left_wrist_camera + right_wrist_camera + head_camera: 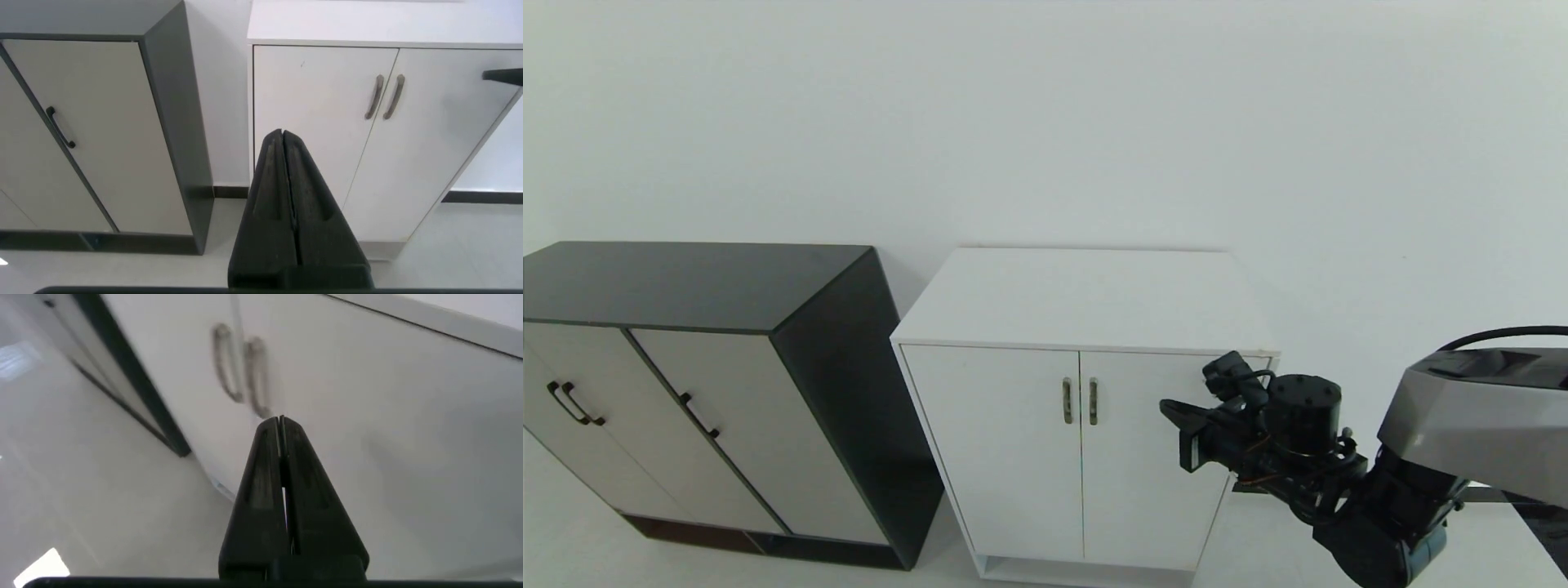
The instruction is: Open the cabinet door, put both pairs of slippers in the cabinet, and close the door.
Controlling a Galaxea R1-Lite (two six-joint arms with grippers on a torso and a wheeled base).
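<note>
White cabinet dead ahead, and both its doors are shut: left door, right door, meeting at a thin centre seam. The two upright metal handles sit side by side at that seam, high on the doors. The cabinet stands on the floor with its back to the white wall.

My right tool hangs in front of the right door, about level with the handles and off to their right, its tip aimed across toward them. From the head view I can't tell whether it touches the door. The right wrist view fills in the rest: the two fingers are pressed flat together with nothing between them, and the tip sits close by the lower end of the nearer handle.

My left tool is closed and empty too, fingers pressed together along one straight line. It is well back from the cabinet, low, pointing at the left door. That wrist view also catches a dark tip poking in at the edge, in front of the right door.

Just left of the white cabinet stands a dark cabinet with pale doors and black handles, doors shut, close beside it with a narrow gap between.
</note>
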